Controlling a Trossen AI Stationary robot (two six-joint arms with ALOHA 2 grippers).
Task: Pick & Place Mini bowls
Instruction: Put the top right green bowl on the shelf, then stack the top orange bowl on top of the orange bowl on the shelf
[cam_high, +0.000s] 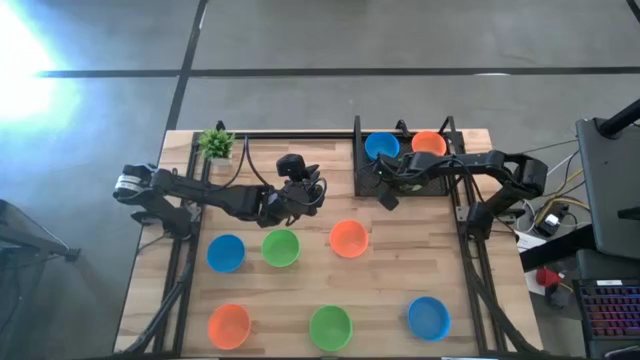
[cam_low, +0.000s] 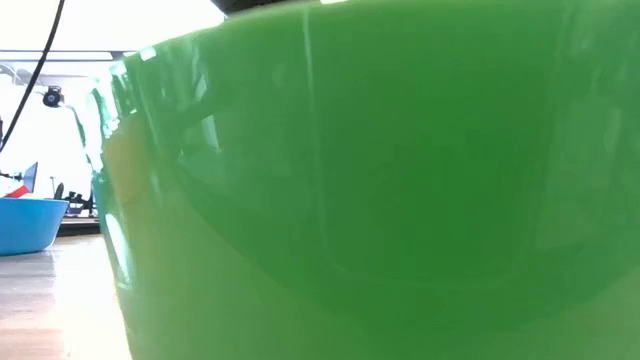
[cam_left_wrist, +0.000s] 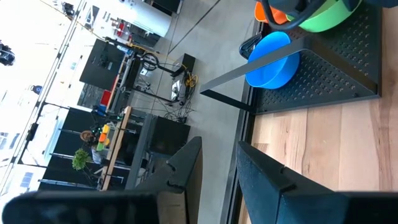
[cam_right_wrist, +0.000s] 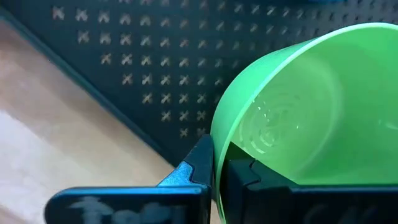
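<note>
My right gripper (cam_high: 386, 192) is over the black perforated tray (cam_high: 400, 172) at the table's far right and is shut on a green mini bowl (cam_right_wrist: 298, 112). The arm hides this bowl in the high view. A blue bowl (cam_high: 381, 146) and an orange bowl (cam_high: 428, 143) sit in the tray. My left gripper (cam_high: 300, 188) hangs open over the table's middle, left of the tray, touching nothing. On the wood stand a blue bowl (cam_high: 226, 252), a green (cam_high: 281, 247), an orange (cam_high: 348, 238), an orange (cam_high: 229, 324), a green (cam_high: 330, 326) and a blue (cam_high: 428, 317). My right gripper pinches the green bowl's rim (cam_right_wrist: 217, 134), with one finger (cam_right_wrist: 199, 163) outside the wall and the other (cam_right_wrist: 252, 173) inside the hollow. The bowl is tilted, its opening turned toward the wrist camera, over the tray's perforated floor (cam_right_wrist: 143, 68). Whether it touches the tray I cannot tell.
A small potted plant (cam_high: 216, 143) stands at the far left corner. Black frame rails run along both sides of the table. The near green bowl (cam_low: 380, 180) fills the low view, with a blue bowl (cam_low: 25, 222) beside it. Bare wood lies between the two rows of bowls.
</note>
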